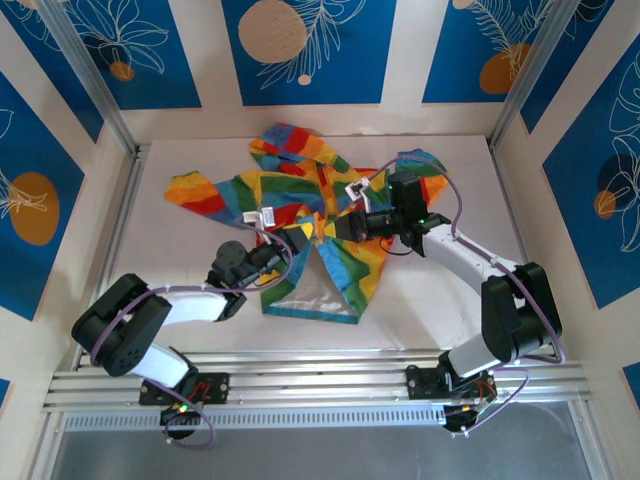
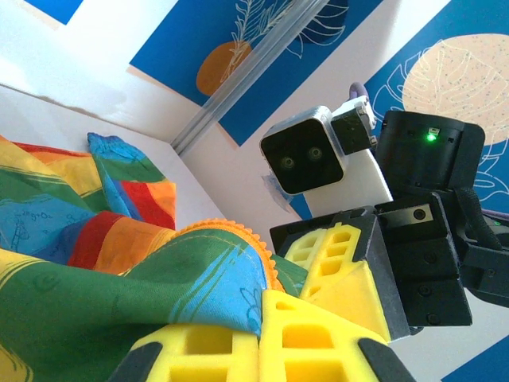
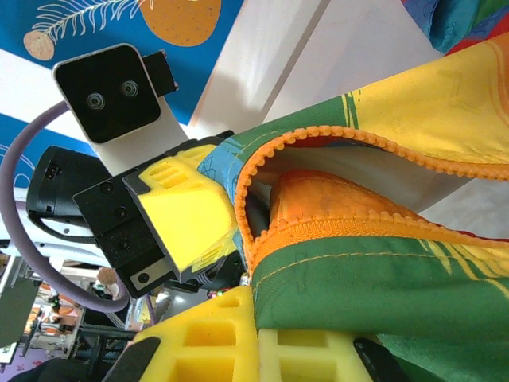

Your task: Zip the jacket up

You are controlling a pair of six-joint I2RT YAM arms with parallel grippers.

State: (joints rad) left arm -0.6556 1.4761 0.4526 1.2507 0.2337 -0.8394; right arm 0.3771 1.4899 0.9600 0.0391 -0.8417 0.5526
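Note:
The rainbow-striped jacket (image 1: 280, 190) lies spread on the white table (image 1: 440, 310), its lower front flared open over pale lining (image 1: 312, 290). Both grippers meet at the front opening, tip to tip. My left gripper (image 1: 303, 232) is shut on the green-blue front edge (image 2: 191, 278), right beside the orange zipper teeth (image 2: 238, 231). My right gripper (image 1: 338, 226) is shut on the other front edge (image 3: 382, 278), just under its orange zipper tape (image 3: 358, 231). The opposite row of teeth (image 3: 318, 137) arcs loose above it. The zipper's slider is hidden.
The hood (image 1: 290, 148) lies toward the back wall and one sleeve (image 1: 195, 190) stretches left. A white wrist camera sits above the fabric. Aluminium rails (image 1: 320, 385) run along the near edge. Walls close in the left, right and back.

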